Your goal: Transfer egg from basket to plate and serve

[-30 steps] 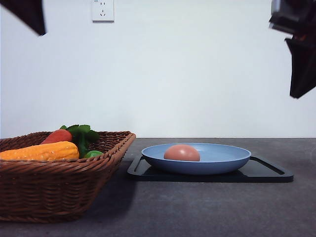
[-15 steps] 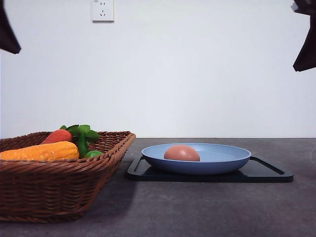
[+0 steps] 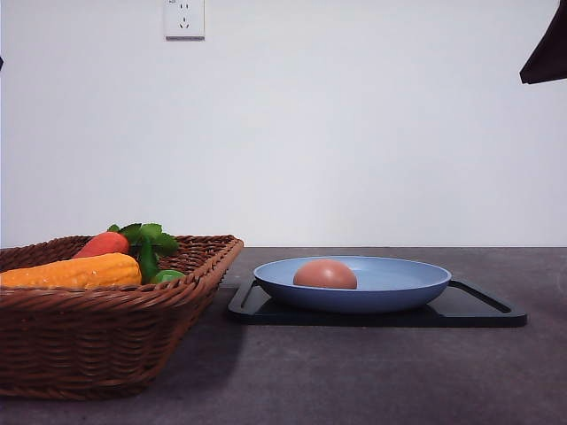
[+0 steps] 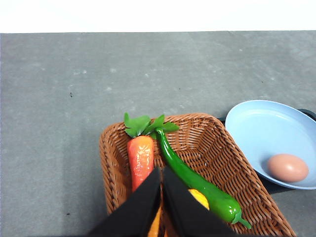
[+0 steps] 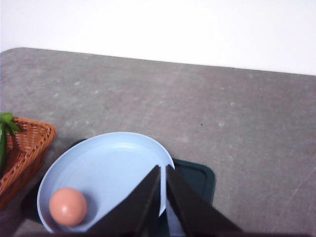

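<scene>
Egg (image 3: 325, 274): one, brownish-pink, lying in the plate (image 3: 399, 285), left of the plate's centre in the front view, on the side nearer the basket. It looks nearly round there, long axis running roughly across the worktop; free of any grip.

Plate: light blue, shallow, seated on a flat black tray (image 3: 483, 310) on the grey worktop (image 3: 372, 372). The plate's left rim sits just beside the basket's (image 3: 106, 328) right corner.

Basket: brown wicker, to the robot's left; holds a carrot (image 4: 140, 158), a corn cob (image 3: 75, 270) and a long green pepper (image 4: 197, 185). No egg is visible in it.

Left claw (image 4: 162, 185): fingers pressed together, holding nothing, raised high over the basket's contents. The egg (image 4: 288, 168) lies off to its right, past the basket rim.

Right claw (image 5: 163, 190): fingers likewise together and empty, raised high above the plate's (image 5: 98, 168) near-right part. The egg (image 5: 67, 206) lies to its left, toward the basket side.

Judgement: transfer appears done; so does serving. The right arm is the nearer to plate and tray.
</scene>
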